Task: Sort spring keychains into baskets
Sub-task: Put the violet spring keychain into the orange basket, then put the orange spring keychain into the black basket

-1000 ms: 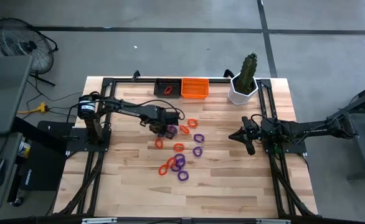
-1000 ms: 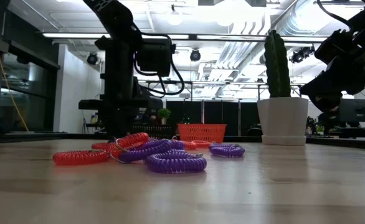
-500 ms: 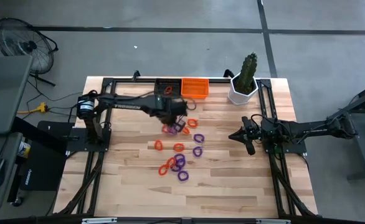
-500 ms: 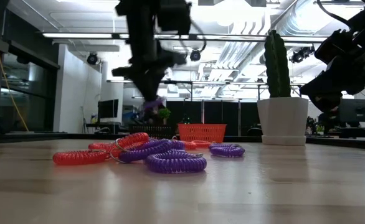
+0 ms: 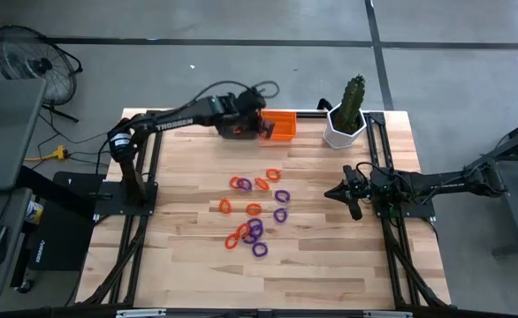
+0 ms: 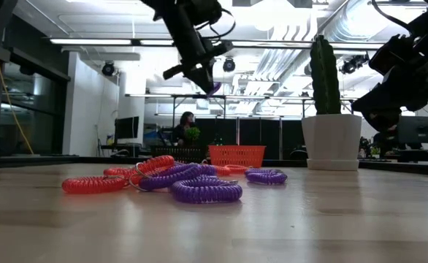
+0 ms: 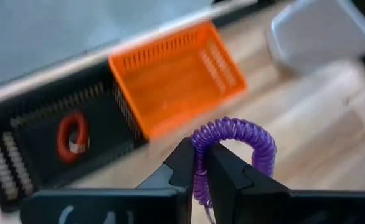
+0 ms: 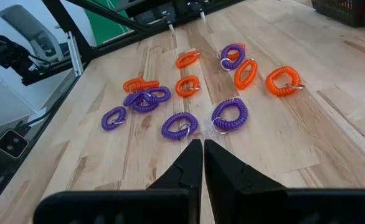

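While its fingers clamp a purple coiled plastic keychain [image 7: 235,144], the left gripper [image 7: 198,171] hangs above the black mesh basket [image 7: 20,149] and bright orange mesh basket [image 7: 176,74]. The right gripper [image 8: 203,163], fingers together, waits near the scattered loops.

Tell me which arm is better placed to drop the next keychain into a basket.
Left. Its claw is shut on a purple keychain above the orange basket and black basket. The right claw sits shut and empty at the table's right side.
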Tool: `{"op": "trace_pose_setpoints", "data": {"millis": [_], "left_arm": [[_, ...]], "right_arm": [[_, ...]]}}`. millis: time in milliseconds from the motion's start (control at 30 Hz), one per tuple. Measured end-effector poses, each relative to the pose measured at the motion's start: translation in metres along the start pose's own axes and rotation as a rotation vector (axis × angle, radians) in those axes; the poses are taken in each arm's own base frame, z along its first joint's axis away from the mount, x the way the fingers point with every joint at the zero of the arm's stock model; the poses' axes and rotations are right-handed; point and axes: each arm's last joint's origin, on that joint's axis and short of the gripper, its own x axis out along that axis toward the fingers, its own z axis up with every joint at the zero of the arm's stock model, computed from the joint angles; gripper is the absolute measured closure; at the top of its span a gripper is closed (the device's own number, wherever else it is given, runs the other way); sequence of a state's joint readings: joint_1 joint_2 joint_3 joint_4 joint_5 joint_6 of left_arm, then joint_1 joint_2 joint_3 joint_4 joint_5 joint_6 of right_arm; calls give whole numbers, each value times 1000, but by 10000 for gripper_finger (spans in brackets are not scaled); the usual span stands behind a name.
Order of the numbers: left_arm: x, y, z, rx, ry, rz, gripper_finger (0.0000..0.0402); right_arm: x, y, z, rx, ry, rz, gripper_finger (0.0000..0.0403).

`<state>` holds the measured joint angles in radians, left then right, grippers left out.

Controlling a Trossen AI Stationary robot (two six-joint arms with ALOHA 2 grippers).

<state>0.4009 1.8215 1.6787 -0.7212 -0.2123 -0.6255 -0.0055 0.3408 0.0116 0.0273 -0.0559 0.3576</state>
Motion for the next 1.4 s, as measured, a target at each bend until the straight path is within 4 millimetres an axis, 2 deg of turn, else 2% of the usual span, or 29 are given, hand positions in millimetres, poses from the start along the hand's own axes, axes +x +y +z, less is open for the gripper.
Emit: {"op": "trace_pose_setpoints", "data": {"millis": [267,400,567,667,1000,1400], "left_arm": [[45,23,14,-58,35,-45,376],[73,23,13,-64,19,-56,376],[88,24,14,-73,-8,-73,376],[99,27,7,-69,26,-50,376],[103,27,10,-70,-40,0,371],[103,27,10,4,-41,6,271]], "right_arm": [[0,0,0,0,0,0,391],[0,0,0,0,0,0,391],[0,0,0,0,0,0,391],[0,0,0,0,0,0,391],[0,0,0,0,0,0,391],[0,0,0,0,0,0,391]]}}
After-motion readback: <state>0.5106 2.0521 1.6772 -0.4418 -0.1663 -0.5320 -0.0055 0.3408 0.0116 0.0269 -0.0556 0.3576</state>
